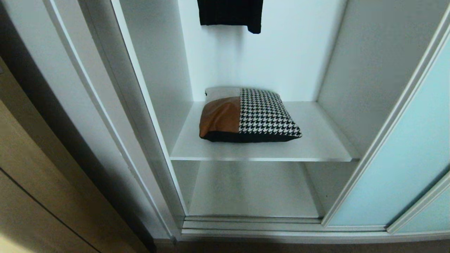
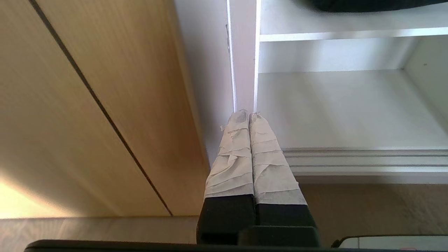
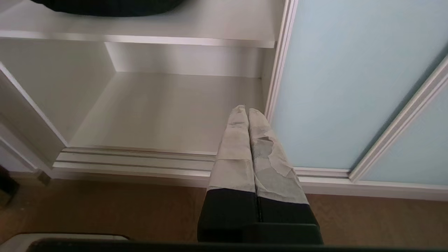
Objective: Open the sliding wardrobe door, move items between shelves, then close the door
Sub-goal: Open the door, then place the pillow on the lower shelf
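Cushion [image 1: 248,115] lies on upper shelf [image 1: 323,144], perhaps touching the back wall

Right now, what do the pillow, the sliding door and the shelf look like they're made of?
The cushion looks like soft fabric: a smooth tan panel with a leather-like sheen, a woven black-and-white houndstooth panel, and a black underside. The sliding wardrobe door looks like frosted pale aqua glass, evenly cloudy, in a slim whitish frame, maybe metal. The shelf looks like smooth white coated board, matte with a faint sheen.
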You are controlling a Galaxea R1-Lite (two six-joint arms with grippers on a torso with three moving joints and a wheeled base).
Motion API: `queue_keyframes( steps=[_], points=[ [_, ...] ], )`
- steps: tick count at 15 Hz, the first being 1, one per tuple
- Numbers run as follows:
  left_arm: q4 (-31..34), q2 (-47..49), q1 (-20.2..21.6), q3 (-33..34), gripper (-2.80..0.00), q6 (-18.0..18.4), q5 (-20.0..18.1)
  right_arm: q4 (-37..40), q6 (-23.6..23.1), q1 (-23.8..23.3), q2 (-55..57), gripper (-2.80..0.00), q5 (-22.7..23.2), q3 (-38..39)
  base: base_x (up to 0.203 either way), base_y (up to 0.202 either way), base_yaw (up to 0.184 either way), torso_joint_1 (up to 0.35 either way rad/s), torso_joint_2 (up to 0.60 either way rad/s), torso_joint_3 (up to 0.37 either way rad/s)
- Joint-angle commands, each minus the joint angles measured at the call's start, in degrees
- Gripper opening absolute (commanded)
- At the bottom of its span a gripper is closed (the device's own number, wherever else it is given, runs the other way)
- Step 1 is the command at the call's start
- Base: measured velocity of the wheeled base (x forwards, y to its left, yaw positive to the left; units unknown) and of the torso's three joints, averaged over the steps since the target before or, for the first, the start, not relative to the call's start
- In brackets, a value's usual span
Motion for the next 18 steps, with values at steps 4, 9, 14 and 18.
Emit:
queue_keyframes(
  steps=[4, 9, 14, 18],
  points=[
    [0.0, 0.1, 0.0, 0.0, -2.80, 0.0, 0.1, 0.1, -0.8, 0.0, 0.0, -2.80, 0.0, 0.1, 0.000, 0.000, 0.000, 0.000, 0.00, 0.000],
    [0.0, 0.1, 0.0, 0.0, -2.80, 0.0, 0.1, -0.6, -1.7, -0.1, -0.1, -2.80, -0.2, -0.3, 0.000, 0.000, 0.000, 0.000, 0.00, 0.000],
    [0.0, 0.1, 0.0, 0.0, -2.80, 0.0, 0.1, 8.9, -1.5, 0.0, 7.4, -2.80, -1.2, -21.9, 0.000, 0.000, 0.000, 0.000, 0.00, 0.000],
    [0.0, 0.1, 0.0, 0.0, -2.80, 0.0, 0.1, 15.8, -1.5, 0.2, 24.2, -2.80, 0.7, -36.7, 0.000, 0.000, 0.000, 0.000, 0.00, 0.000]
  ],
)
